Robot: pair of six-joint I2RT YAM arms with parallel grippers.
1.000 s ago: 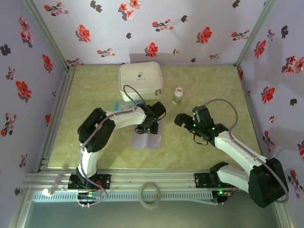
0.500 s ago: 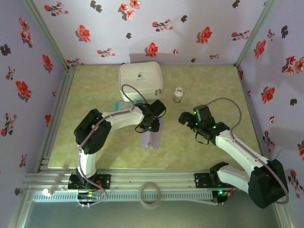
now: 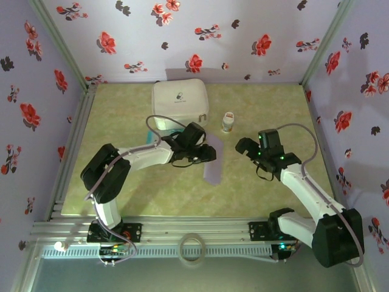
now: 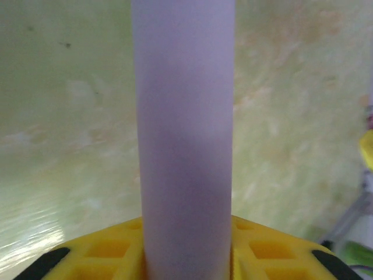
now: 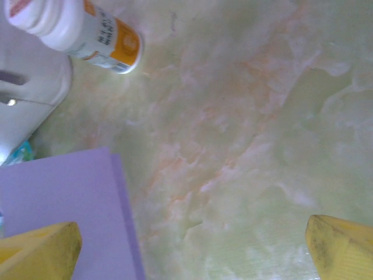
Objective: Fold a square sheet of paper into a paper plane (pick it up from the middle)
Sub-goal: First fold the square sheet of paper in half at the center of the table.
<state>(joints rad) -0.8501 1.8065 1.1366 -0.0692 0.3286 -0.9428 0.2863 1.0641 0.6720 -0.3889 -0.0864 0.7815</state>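
The square sheet of paper (image 3: 214, 163) is lavender and hangs curved and tilted off the table, just right of the left gripper (image 3: 203, 153), which is shut on it. In the left wrist view the paper (image 4: 185, 146) rises as a tall strip out from between the yellow fingers (image 4: 105, 251). To the right of the sheet, my right gripper (image 3: 246, 146) is open with nothing in it. In the right wrist view its fingertips (image 5: 41, 251) stand wide apart, with the paper's edge (image 5: 64, 204) at lower left. No folded paper plane is in view.
A white zip case (image 3: 179, 102) lies at the back, and a small white bottle with an orange label (image 3: 228, 121) stands beside it. A teal packet (image 5: 20, 153) peeks out by the case. A tape ring (image 3: 191, 246) rests on the front rail. Floral walls enclose the table.
The left gripper has lifted the lavender sheet off the table and swung it right, toward the centre. The right gripper has drawn back a little to the right.
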